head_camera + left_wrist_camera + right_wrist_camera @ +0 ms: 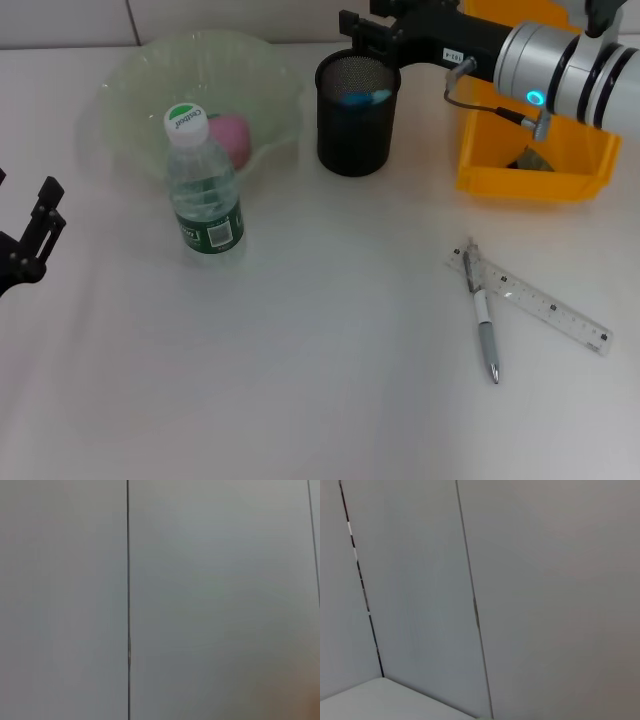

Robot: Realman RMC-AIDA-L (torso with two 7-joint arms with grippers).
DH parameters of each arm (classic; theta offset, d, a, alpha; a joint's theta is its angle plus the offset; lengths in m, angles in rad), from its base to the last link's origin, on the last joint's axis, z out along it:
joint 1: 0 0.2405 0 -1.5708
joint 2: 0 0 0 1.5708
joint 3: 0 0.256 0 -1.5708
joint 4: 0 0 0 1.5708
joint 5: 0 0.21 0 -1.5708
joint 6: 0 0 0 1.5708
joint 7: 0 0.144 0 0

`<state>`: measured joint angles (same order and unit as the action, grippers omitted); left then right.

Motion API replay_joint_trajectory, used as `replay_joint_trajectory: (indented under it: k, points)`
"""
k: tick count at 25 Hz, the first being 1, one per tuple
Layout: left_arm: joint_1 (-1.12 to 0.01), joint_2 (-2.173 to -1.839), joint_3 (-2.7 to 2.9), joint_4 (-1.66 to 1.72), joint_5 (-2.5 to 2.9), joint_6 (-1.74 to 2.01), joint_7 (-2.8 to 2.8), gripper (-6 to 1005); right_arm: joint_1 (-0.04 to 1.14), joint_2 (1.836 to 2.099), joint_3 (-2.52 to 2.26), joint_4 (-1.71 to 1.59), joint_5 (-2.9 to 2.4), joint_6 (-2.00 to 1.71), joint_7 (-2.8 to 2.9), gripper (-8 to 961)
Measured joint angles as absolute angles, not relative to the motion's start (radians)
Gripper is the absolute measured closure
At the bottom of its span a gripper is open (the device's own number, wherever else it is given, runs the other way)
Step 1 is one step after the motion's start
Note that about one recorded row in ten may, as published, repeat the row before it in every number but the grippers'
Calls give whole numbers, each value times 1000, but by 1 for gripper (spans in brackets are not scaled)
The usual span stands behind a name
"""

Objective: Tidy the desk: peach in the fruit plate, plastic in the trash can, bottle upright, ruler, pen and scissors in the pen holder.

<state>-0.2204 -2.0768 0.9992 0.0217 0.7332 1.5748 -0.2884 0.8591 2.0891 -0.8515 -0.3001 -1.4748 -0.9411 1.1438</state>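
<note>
The right end effector (368,28), black, reaches in from the far right and sits above the far rim of the black mesh cylindrical pen holder (357,125); its jaws are opening. Blue-handled items show inside the holder. The left end effector (30,240) is at the left edge, low over the bench; its jaws are part open.

The white bench (300,380) carries a clear plastic bottle with green label and white cap (203,190), upright, near a translucent pale green fruit plate (140,75) holding a pink peach (232,138). A yellow plastic bin (530,160) stands right of the holder. A clear ruler (550,308) and grey pen (483,325) lie crossed, near right.

Both wrist views show grey panelled wall, the right one also a white surface at the bottom left.
</note>
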Motion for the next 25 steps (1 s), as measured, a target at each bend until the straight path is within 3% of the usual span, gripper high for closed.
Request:
replay_joint_trajectory:
  k: [4,9,13,19,25]
  points:
    - [-218,-2079,999,21,733,1583,-288,454,810,2089,-850,-376,-1456,-1023,1176,499]
    - [-220,-2080,1000,12,733,1584,-288,299,681,2083,-944,-637,-1442,-1100,1421,281]
    - [-222,-2080,1012,-14,741,1591,-301,185,530,2079,-1069,-1128,-1689,-1163,1862,136]
    - [-233,-2080,1013,-64,752,1601,-303,185,542,2081,-1066,-1519,-2197,-1484,2295,137]
    - [-246,-2080,1015,-73,847,1615,-317,184,657,2073,-1066,-1585,-2435,-1840,2449,136]
